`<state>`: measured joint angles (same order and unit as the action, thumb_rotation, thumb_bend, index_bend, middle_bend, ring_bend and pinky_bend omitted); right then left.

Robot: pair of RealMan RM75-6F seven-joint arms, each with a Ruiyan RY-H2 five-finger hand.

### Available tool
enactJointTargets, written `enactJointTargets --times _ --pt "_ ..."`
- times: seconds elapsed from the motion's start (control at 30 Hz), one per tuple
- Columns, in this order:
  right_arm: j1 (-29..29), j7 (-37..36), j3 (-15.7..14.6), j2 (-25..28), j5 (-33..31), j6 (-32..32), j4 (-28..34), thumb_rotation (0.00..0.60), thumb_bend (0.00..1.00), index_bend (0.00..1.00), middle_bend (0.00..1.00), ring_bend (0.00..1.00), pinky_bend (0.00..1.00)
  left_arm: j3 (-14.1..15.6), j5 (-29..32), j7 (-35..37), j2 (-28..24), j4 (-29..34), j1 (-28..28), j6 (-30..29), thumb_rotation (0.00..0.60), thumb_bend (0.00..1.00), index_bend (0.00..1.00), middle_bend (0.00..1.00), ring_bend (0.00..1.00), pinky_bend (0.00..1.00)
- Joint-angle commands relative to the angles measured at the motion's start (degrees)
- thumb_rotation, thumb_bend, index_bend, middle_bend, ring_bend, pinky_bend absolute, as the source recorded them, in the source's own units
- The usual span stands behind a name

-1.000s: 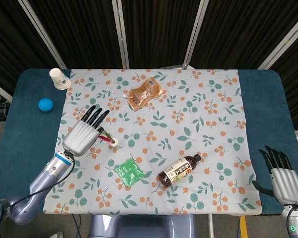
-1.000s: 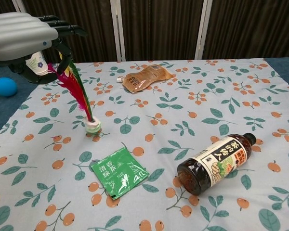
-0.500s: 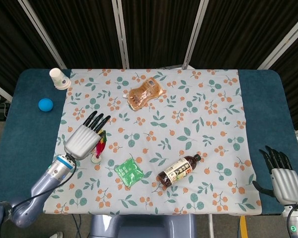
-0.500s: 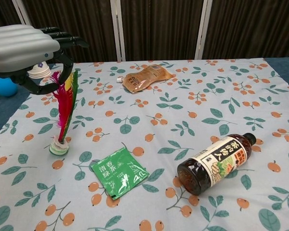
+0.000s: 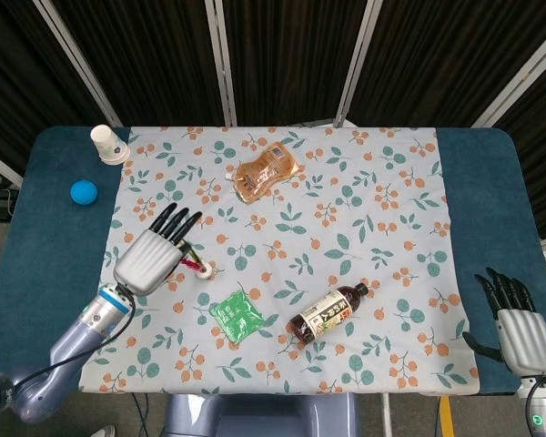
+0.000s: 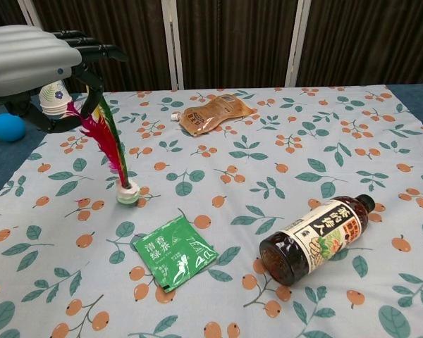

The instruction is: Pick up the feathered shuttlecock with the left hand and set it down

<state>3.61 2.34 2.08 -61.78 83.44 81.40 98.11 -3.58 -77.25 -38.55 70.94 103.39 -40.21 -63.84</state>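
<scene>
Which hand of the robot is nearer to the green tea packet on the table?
The left. The left hand is just up and left of the green tea packet, holding the shuttlecock by its feathers. The right hand rests far off at the table's right edge.

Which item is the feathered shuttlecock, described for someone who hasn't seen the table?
On the floral tablecloth, look at its left side, under the robot's grey left hand. The feathered shuttlecock hangs from that hand, a small white round base with tall pink, green and yellow feathers, the only feathered thing, just beyond the flat green tea sachet.
</scene>
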Motion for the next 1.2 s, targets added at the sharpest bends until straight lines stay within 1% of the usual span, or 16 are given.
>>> enactJointTargets --times 0.03,0.17,0.2,0.3,0.33,0.37,0.5,0.53,0.6,0.77,0.83,0.93,1.07,1.2 --pt "0.0 0.0 0.0 0.0 -0.1 0.0 0.0 0.6 0.13 0.1 0.0 0.0 0.0 0.2 0.4 -0.1 0.1 -0.1 0.1 0.4 0.6 0.53 0.56 0.03 0.0 0.01" --pt "0.0 -0.1 0.1 0.0 -0.2 0.0 0.1 0.6 0.14 0.1 0.0 0.0 0.0 0.4 1.2 -0.8 0.0 -0.2 0.1 1.3 0.6 0.5 0.55 0.02 0.0 0.01" --pt "0.0 -0.1 0.1 0.0 -0.2 0.0 0.1 0.6 0.14 0.1 0.0 0.0 0.0 0.5 1.3 -0.8 -0.1 0.0 0.1 1.5 0.6 0.47 0.54 0.02 0.0 0.01" --pt "0.0 -0.1 0.1 0.0 -0.2 0.0 0.1 0.6 0.13 0.1 0.0 0.0 0.0 0.6 1.4 -1.1 -0.5 0.5 0.2 1.5 0.6 0.34 0.49 0.01 0.0 0.01" --pt "0.0 -0.1 0.1 0.0 -0.2 0.0 0.1 0.6 0.13 0.1 0.0 0.0 0.0 0.5 1.3 -1.3 -0.6 0.7 0.4 1.2 0.6 0.31 0.46 0.01 0.0 0.01" --pt "-0.1 -0.1 0.1 0.0 -0.1 0.0 0.1 0.6 0.13 0.1 0.0 0.0 0.0 0.5 1.2 -1.2 -0.7 1.0 0.5 0.9 0.6 0.29 0.44 0.0 0.0 0.0" --pt "-0.1 0.0 0.1 0.0 -0.1 0.1 0.1 0.6 0.14 0.1 0.0 0.0 0.0 -0.1 1.2 -0.7 -1.5 2.9 1.2 -0.4 0.6 0.28 0.31 0.0 0.0 0.0" --pt "-0.1 0.0 0.1 0.0 -0.1 0.1 0.1 0.6 0.14 0.1 0.0 0.0 0.0 -0.5 0.9 -0.1 -2.3 4.3 1.6 -1.3 0.6 0.27 0.28 0.0 0.0 0.0" --pt "-0.1 0.0 0.1 0.0 -0.2 0.1 0.1 0.6 0.13 0.1 0.0 0.0 0.0 -0.7 0.7 0.6 -3.3 6.0 2.1 -2.2 0.6 0.27 0.26 0.0 0.0 0.0" --pt "-0.1 0.0 0.1 0.1 -0.1 0.1 0.1 0.6 0.13 0.1 0.0 0.0 0.0 -0.6 -0.4 3.1 -5.6 10.1 4.5 -5.2 0.6 0.26 0.25 0.0 0.0 0.0" --pt "-0.1 0.1 0.1 0.1 -0.1 0.1 0.1 0.6 0.14 0.1 0.0 0.0 0.0 -0.1 -1.6 4.2 -6.7 11.5 6.1 -7.2 0.6 0.26 0.25 0.0 0.0 0.0" --pt "-0.1 0.1 0.1 0.0 -0.1 0.1 0.0 0.6 0.14 0.1 0.0 0.0 0.0 1.0 -4.5 5.0 -7.9 12.0 8.9 -11.1 0.6 0.26 0.23 0.0 0.0 0.0" --pt "0.0 0.4 0.0 0.1 0.0 -0.2 -0.1 0.6 0.13 0.1 0.0 0.0 0.0 4.1 -9.4 5.1 -9.1 10.5 14.9 -18.4 0.6 0.24 0.21 0.0 0.0 0.0" --pt "0.1 0.6 -0.2 0.1 0.4 -0.4 -0.2 0.6 0.13 0.09 0.0 0.0 0.0 6.3 -10.6 6.0 -9.3 8.8 19.7 -23.3 0.6 0.21 0.14 0.0 0.0 0.0"
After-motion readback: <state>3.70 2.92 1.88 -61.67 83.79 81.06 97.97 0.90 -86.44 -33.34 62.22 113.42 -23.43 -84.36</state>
